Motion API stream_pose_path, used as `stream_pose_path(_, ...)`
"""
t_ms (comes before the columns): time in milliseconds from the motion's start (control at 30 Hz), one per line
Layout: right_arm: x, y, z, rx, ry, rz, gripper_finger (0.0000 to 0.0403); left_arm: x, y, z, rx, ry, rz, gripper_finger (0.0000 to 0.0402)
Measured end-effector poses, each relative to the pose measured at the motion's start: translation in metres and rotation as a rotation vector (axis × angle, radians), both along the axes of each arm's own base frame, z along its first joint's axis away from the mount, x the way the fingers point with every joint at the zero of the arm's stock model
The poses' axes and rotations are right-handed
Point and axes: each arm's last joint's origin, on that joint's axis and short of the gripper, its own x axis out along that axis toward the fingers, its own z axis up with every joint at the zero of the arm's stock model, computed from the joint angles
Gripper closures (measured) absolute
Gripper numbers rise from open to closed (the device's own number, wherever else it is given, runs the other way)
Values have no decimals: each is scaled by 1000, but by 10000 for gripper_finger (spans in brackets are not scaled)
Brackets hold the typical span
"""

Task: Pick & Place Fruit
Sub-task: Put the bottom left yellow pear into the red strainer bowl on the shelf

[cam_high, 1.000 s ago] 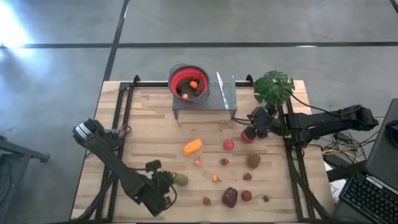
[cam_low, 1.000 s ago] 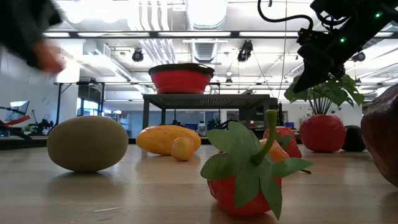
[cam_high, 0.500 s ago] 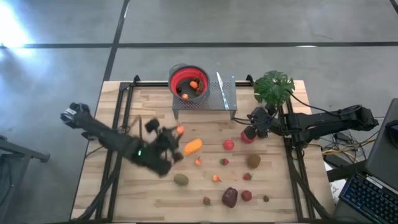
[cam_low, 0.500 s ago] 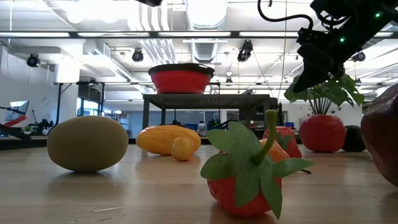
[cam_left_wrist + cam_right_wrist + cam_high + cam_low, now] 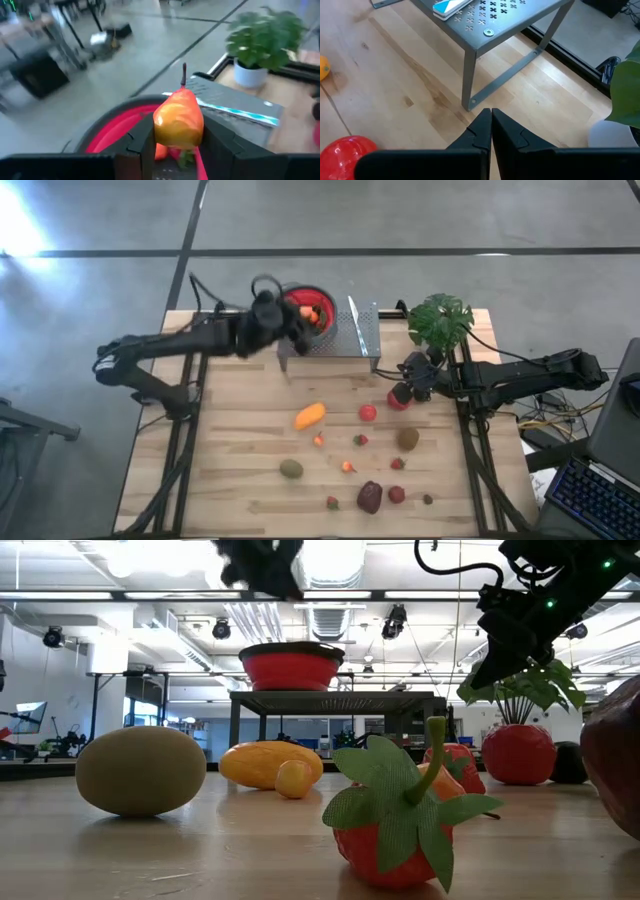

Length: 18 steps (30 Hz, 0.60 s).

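My left gripper (image 5: pixel 296 322) hangs over the near rim of the red bowl (image 5: pixel 312 305) and is shut on a small orange-red fruit (image 5: pixel 178 117) with a dark stem. The low view shows this gripper (image 5: pixel 260 560) above the bowl (image 5: pixel 292 665). The bowl stands on a grey perforated metal stand (image 5: pixel 352 335) and holds a small orange fruit (image 5: pixel 312 315). An elongated orange fruit (image 5: pixel 310 416), a red apple (image 5: pixel 368 412), two kiwis (image 5: pixel 291 469) (image 5: pixel 407 439) and a dark maroon fruit (image 5: pixel 370 496) lie on the table. My right gripper (image 5: pixel 405 388) waits shut by the potted plant. My left gripper pinches the small fruit's lower sides (image 5: pixel 162 135) between its two fingers (image 5: pixel 142 142). The fruit stands upright with its stem up, lifted clear, in front of the red bowl's inside (image 5: pixel 115 130).
A green potted plant (image 5: pixel 440 320) stands at the far right corner beside the stand. Several small red berries lie scattered toward the near right (image 5: pixel 397 494). A strawberry with green leaves (image 5: pixel 395 810) sits close to the low camera. Bare wood lies at the table's left.
My left gripper has risen from the table's near left, beside the kiwi, and swung toward the far edge up to the red bowl, levelling out as it went, with the small orange fruit carried clear of the table. The kiwi stayed in place.
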Motion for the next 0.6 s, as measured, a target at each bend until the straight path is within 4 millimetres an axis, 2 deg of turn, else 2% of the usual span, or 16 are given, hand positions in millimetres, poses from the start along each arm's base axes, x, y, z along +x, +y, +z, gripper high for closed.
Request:
stream_pose_path(100,0,0,0,0,0,0,394,-5,32,-6,-70,-17,32,274)
stream_pose_path(233,0,0,0,-2,2,3,394,-8,58,-14,-113,-16,54,274)
stream_pose_path(367,0,0,0,-4,3,4,394,-5,69,-24,-132,14,71,274)
stream_pose_path(600,0,0,0,-6,3,3,394,7,76,-43,-145,80,70,274)
